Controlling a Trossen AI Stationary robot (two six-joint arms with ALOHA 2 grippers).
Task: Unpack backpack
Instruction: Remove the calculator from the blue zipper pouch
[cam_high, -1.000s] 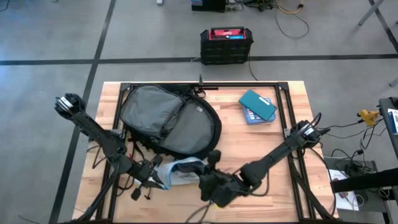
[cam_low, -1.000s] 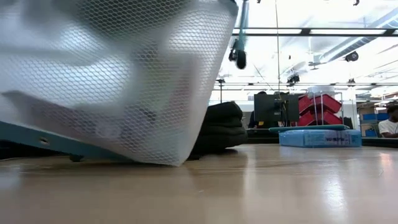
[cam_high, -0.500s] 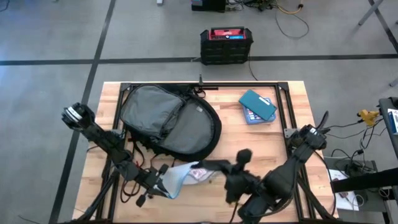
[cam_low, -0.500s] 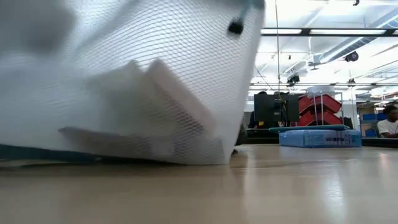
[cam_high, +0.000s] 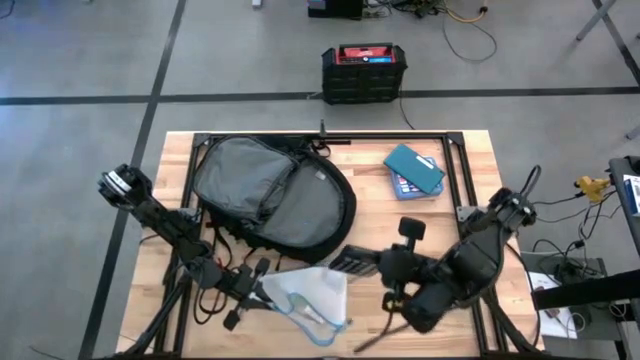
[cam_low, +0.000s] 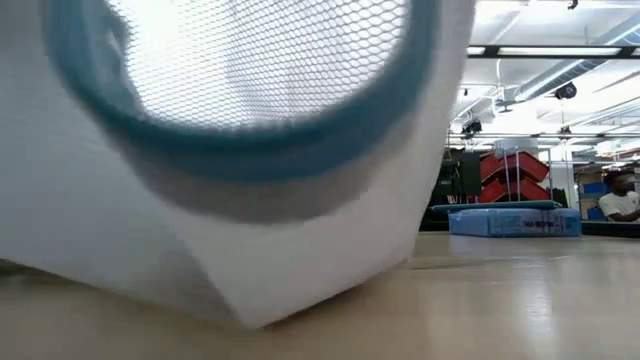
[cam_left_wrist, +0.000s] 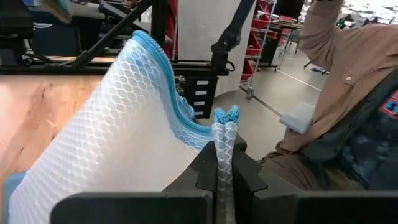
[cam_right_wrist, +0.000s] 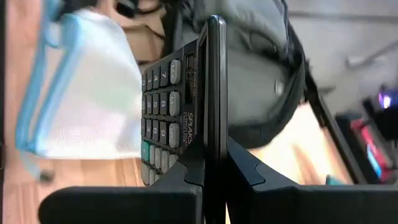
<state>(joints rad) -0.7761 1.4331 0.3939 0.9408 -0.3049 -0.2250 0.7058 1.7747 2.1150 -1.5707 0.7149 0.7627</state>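
- Backpack (cam_high: 272, 192), black with a grey lining, lies opened flat on the far left part of the wooden table (cam_high: 440, 230), its straps trailing toward the near edge.
- White mesh pouch (cam_high: 305, 300) with a blue zipper edge lies near the table's front, just in front of the backpack; in the low view it fills most of the picture.
- Left gripper (cam_left_wrist: 222, 163) is clamped on a corner of the pouch's blue-edged mesh.
- Right gripper (cam_right_wrist: 214, 163) is closed on a dark calculator (cam_right_wrist: 177, 102), held edge-on beside the pouch.
- Teal book (cam_high: 414, 170) lies on the far right part of the table, well apart.
- Black crate (cam_high: 364, 72) with a red top stands on the floor beyond the table.
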